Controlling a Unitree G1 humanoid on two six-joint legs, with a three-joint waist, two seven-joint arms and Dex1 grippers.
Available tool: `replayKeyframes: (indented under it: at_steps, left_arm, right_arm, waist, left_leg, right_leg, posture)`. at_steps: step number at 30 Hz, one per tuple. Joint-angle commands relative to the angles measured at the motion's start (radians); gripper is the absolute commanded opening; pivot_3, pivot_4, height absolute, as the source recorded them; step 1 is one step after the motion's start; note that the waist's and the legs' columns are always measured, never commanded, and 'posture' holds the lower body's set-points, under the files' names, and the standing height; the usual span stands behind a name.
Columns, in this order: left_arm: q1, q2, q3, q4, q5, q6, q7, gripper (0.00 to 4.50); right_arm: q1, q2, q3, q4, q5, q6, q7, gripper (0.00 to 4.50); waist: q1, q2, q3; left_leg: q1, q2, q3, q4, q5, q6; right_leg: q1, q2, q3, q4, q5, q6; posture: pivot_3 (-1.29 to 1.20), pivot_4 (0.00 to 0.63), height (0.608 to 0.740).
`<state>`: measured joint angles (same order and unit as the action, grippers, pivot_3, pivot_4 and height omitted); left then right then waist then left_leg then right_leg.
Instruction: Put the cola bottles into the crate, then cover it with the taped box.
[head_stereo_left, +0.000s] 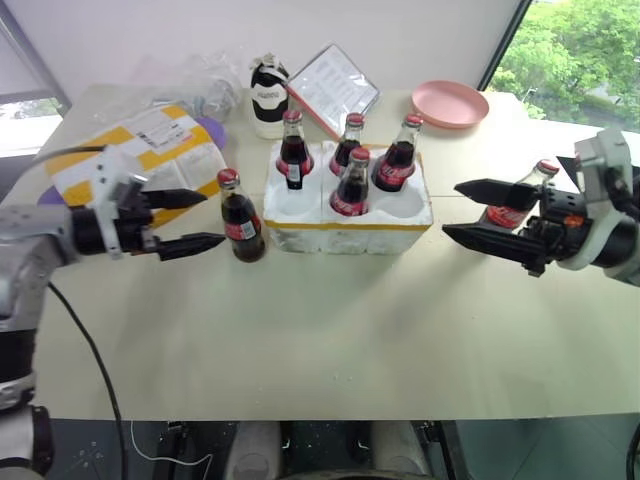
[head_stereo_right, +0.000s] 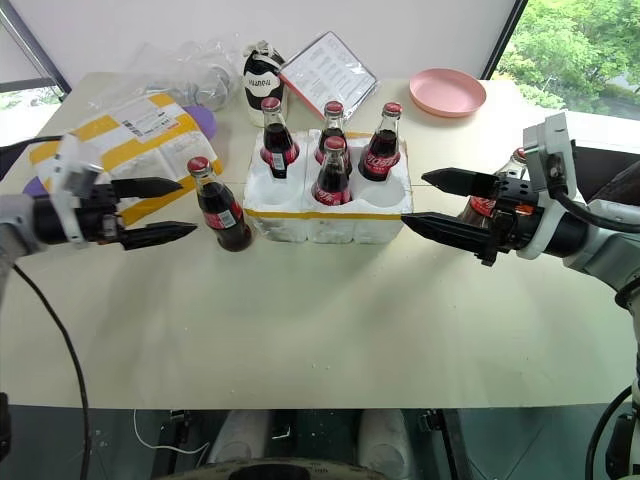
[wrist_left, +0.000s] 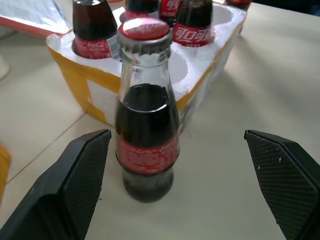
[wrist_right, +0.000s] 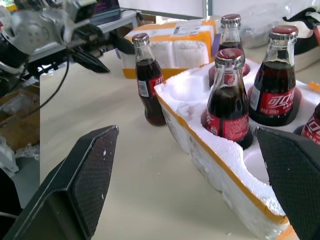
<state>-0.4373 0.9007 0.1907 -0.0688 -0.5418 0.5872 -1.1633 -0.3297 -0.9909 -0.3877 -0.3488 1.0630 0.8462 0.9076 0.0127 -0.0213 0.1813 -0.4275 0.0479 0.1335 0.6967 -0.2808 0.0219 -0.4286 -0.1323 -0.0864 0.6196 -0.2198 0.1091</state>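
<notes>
From the head views, the loading step was in hand: four cola bottles stood in the crate, and its two wells at the near corners looked empty. The left gripper had its jaws spread, and a fifth bottle stood on the worktop just past their tips, not touched. The right gripper was also wide open, and the sixth bottle stood behind its jaws. The taped box lay beyond the left jaws, so I judged that covering was not yet begun.

In the left wrist view, the loose bottle stood upright between the jaws, nearer to one pad; the next move probably needed a small advance and then closing.

In the right wrist view, the crate showed white foam with a yellow band, and it lay beyond the spread jaws.
</notes>
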Motion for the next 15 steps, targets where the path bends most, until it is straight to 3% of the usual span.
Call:
replayKeyframes:
  at_steps: [1,15]
  left_arm:
    - [-0.02,-0.026,-0.027,0.022,0.056,-0.068,0.048,4.48]
    - [-0.09,-0.142,-0.11,0.178,0.103,-0.118,0.048,4.48]
  right_arm:
    - [-0.004,-0.027,-0.048,-0.03,0.018,0.011,0.003,4.5]
    - [0.078,-0.075,-0.138,-0.126,0.095,0.065,0.048,4.5]
  waist:
    - [-0.001,0.0,0.0]
    - [0.0,0.0,0.0]
  left_leg:
    - [0.0,0.0,0.0,0.0,0.0,0.0]
    - [0.0,0.0,0.0,0.0,-0.003,0.004]
  right_leg:
    - [0.0,0.0,0.0,0.0,0.0,0.0]
    - [0.0,0.0,0.0,0.0,0.0,0.0]
  posture:
    - [0.0,0.15,0.74]
    - [0.0,0.15,0.74]
